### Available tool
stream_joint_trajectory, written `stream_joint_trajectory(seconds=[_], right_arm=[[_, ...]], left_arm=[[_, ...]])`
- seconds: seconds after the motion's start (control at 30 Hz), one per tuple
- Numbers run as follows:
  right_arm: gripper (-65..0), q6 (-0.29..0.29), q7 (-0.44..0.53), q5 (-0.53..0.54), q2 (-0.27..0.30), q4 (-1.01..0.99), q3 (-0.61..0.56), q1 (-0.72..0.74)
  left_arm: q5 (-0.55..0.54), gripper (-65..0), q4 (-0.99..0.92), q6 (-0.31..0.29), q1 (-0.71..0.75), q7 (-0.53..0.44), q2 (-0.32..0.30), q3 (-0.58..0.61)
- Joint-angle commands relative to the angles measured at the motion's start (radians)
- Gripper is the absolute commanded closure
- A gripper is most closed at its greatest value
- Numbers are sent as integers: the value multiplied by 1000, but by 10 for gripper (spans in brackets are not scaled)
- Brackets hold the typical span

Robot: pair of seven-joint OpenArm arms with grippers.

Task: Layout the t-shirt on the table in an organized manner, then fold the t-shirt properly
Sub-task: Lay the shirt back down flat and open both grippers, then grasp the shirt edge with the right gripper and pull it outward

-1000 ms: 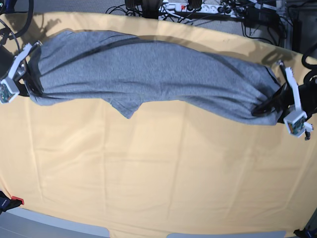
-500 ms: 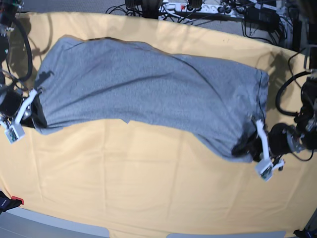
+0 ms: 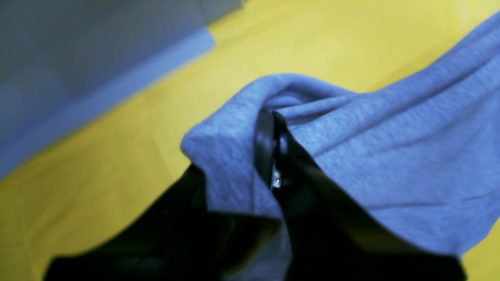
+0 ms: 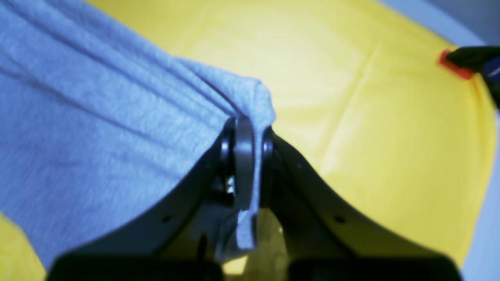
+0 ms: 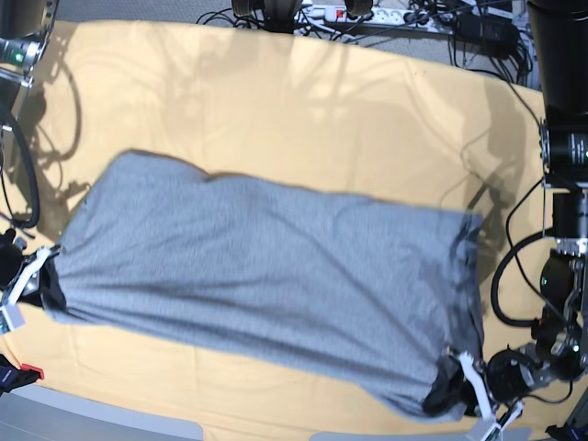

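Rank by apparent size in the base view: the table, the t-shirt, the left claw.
1. table, largest.
2. t-shirt, covering much of it.
3. left claw, smallest, pinching the shirt's corner.

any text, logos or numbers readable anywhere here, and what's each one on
None can be read.
The t-shirt shows only plain grey fabric in every view; no lettering is visible.
The table cloth is unmarked.
The power strip at the far edge is too small to show any marking.

Grey t-shirt hides any lettering; wrist views blurred.
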Motion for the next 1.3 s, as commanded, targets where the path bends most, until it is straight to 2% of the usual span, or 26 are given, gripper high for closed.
stream_joint_trajectory(seconds=[0.0,0.2,0.4,0.43,0.53,0.57,0.6,0.63,0.7,0.73,0.8,0.83,0.9,0.93,1.03,1.13,1.27], right_arm=[[0,-1,29,8,26,8,9,39],[0,-1,33,-7,29,7,8,56],[0,-1,78,-16,35,7,5,58],[-55,-1,93,-35,34,7,5,58],[-354,-10,159,-120,39,7,5,59],[-432,-47,183,-143,45,7,5,59],[-476,-83,197,-162,49,7,6,63],[-485,-113,195,-177,55,8,6,72],[-484,-151,191,-202,70,8,6,89],[-483,-161,178,-201,80,8,6,100],[-480,-150,114,-148,96,10,6,125],[-480,-120,80,-97,102,12,6,135],[-479,-27,0,19,105,17,6,148],[-478,-1,-50,87,105,20,6,147],[-422,-1,-222,300,100,35,5,116],[-369,-1,-313,415,97,84,5,43],[-369,-1,-324,440,94,204,5,-91]], left_arm=[[5,0,0,-1,-59,-34,-3,-11],[19,0,-29,-1,-84,-37,14,-11],[30,0,-29,8,-90,-41,14,-11],[31,-38,-29,18,-89,-41,13,-11],[45,-328,-29,21,-93,-42,13,-11],[45,-417,-29,48,-97,-42,11,-11],[45,-481,-29,93,-103,-41,10,-11],[49,-496,-29,142,-110,-41,7,-11],[80,-494,-29,202,-131,-39,3,-11],[95,-494,-29,212,-142,-27,3,-11],[86,-494,-28,215,-166,31,3,-11],[59,-494,-28,208,-176,72,3,-11],[-16,-492,-28,145,-186,157,3,-11],[-61,-492,-27,100,-186,204,3,-11],[-189,-491,-26,2,-172,365,3,-11],[-288,-460,-26,-1,-135,489,3,-11],[-440,-345,-13,-1,-69,600,3,-11]])
